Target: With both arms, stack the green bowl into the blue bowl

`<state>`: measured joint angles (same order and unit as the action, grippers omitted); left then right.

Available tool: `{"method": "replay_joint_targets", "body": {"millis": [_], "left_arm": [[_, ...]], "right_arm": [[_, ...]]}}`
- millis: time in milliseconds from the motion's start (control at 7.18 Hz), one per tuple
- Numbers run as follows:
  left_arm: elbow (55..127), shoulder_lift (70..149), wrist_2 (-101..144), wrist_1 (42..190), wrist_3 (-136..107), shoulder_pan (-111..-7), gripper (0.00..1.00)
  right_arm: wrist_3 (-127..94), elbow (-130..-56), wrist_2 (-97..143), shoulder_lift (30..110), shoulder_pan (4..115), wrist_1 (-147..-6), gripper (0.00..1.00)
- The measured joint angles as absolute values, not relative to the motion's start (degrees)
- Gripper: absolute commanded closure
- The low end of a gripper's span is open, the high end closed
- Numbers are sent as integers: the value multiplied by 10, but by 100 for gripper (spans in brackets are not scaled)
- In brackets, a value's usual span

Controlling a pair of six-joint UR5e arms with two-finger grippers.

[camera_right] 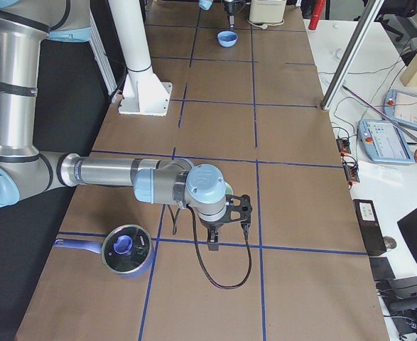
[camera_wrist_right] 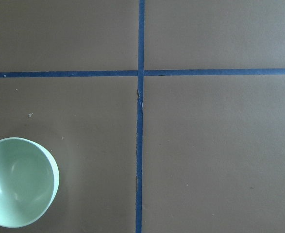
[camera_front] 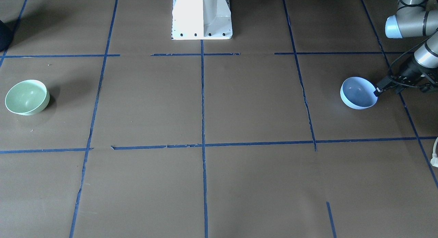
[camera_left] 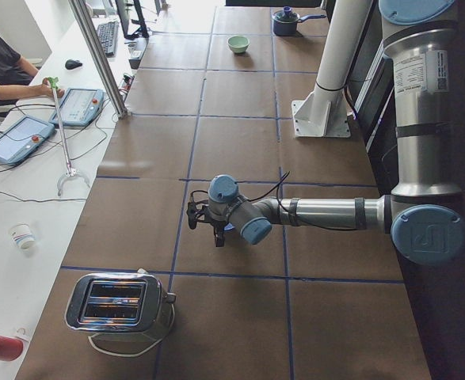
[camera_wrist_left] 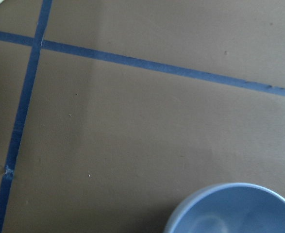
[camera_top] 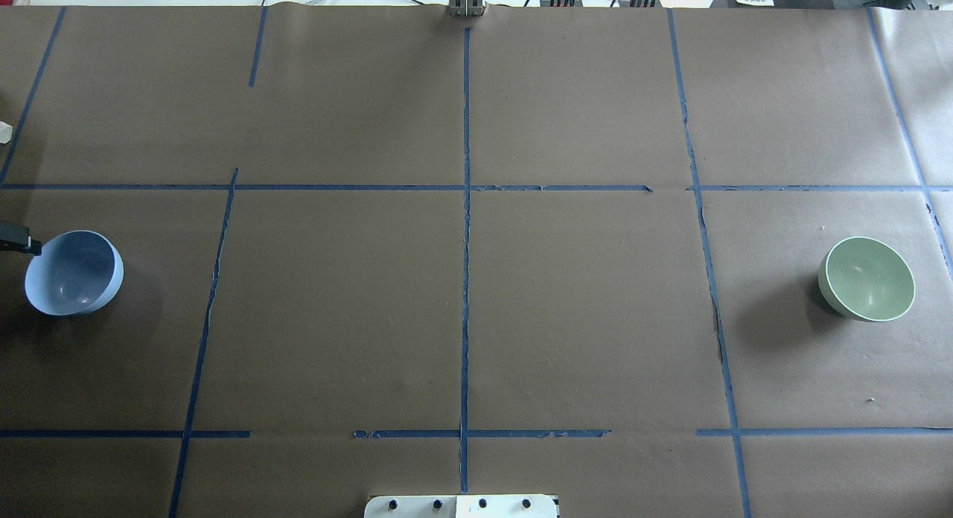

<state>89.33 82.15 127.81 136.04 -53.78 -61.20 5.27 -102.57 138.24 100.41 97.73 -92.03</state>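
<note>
The blue bowl (camera_front: 359, 93) stands upright at the table's left end; it also shows in the overhead view (camera_top: 74, 272) and at the bottom of the left wrist view (camera_wrist_left: 234, 209). My left gripper (camera_front: 386, 90) hovers beside and above its outer rim, jaws spread and empty; one fingertip (camera_top: 28, 244) shows overhead. The green bowl (camera_front: 27, 97) stands upright at the table's right end (camera_top: 867, 278) and shows in the right wrist view (camera_wrist_right: 18, 182). My right gripper (camera_right: 226, 231) shows only in the exterior right view, open and empty above the table.
A white pedestal base (camera_front: 202, 15) stands at the robot's side, mid-table. A toaster (camera_left: 117, 305) sits beyond the left arm, and a lidded blue pot (camera_right: 126, 250) beyond the right arm. Blue tape lines grid the brown table.
</note>
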Motion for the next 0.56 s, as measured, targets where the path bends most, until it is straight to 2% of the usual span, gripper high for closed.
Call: {"method": "replay_joint_targets", "body": {"millis": [139, 279, 418, 557], "left_arm": [[885, 822, 1275, 1370, -542, -595, 22], [882, 822, 1275, 1374, -545, -585, 74], [882, 823, 1277, 1375, -556, -581, 95], [884, 823, 1279, 1374, -569, -580, 100]], "right_arm": [[53, -1026, 1382, 1004, 977, -920, 0], [53, -1027, 1382, 1003, 977, -920, 0], [52, -1030, 1382, 1003, 977, -920, 0], [52, -1033, 1382, 1002, 977, -920, 0]]}}
